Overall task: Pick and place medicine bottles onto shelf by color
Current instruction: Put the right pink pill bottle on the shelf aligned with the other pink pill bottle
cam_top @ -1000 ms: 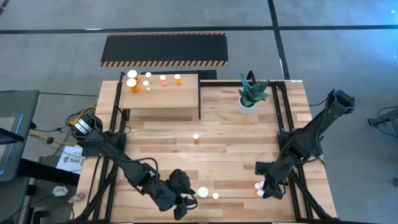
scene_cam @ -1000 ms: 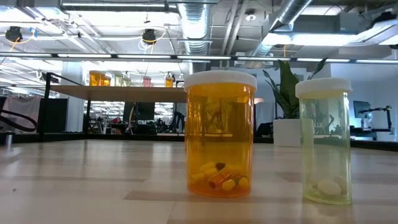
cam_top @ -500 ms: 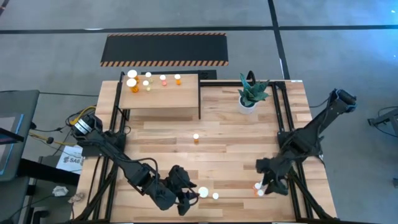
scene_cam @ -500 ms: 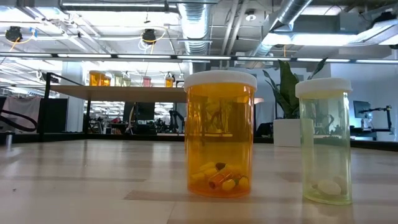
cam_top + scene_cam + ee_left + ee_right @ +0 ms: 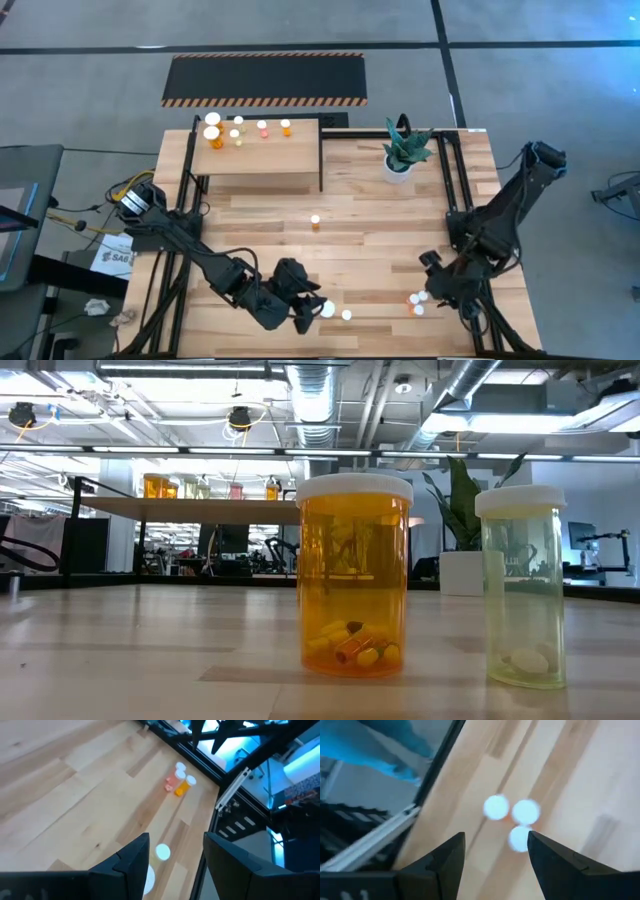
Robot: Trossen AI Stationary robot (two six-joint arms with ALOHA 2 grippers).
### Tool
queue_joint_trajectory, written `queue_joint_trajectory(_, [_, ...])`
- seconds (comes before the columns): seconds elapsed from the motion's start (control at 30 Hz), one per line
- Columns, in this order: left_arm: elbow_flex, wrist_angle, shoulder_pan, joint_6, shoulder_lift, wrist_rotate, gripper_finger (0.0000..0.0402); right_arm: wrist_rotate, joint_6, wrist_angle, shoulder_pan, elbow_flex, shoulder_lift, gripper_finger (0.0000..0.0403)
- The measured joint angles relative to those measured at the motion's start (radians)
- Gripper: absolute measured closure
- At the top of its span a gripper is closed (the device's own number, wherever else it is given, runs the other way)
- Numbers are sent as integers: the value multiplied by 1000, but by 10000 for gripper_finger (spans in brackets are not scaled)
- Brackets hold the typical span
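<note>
Several white-capped medicine bottles stand on the light-wood shelf at the far left. One small orange bottle stands mid-table. Near the front edge stand a large orange bottle and a small yellowish one, both close in the low view: the orange bottle and the yellowish bottle. My left gripper is open just left of them. In the left wrist view the small cap lies beyond the gap between the fingers of my left gripper. Three small bottles stand at the front right. My right gripper hovers open beside them, above the three caps.
A white pot with a green plant stands at the far right. Dark frame rails run along the table's left and right sides. A black mat with orange-striped edges lies on the floor beyond the table.
My left gripper has swung a little toward the far edge and turned. My right gripper has rolled about its own axis and shifted slightly toward the table's right edge, uncovering the small bottles. No bottle has moved.
</note>
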Motion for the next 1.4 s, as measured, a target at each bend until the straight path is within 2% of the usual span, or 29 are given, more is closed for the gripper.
queue_joint_trajectory(0.13, [0, 0, 0, -14, 0, -25, 228, 65, -53, -18, -10, -8, -9, 165])
queue_joint_trajectory(0.47, [0, 0, 0, -26, 0, -23, 228, 57, -55, 184, -12, -116, -8, 165])
queue_joint_trajectory(0.7, [0, 0, 0, -16, 0, -20, 228, 57, -20, 177, -2, -188, 13, 165])
queue_joint_trajectory(1.2, [0, 0, 0, -15, 0, -20, 228, 65, -24, 252, 2, -189, 180, 165])
queue_joint_trajectory(1.4, [0, 0, 0, -16, 0, -20, 228, 63, 17, 257, 2, -189, 213, 197])
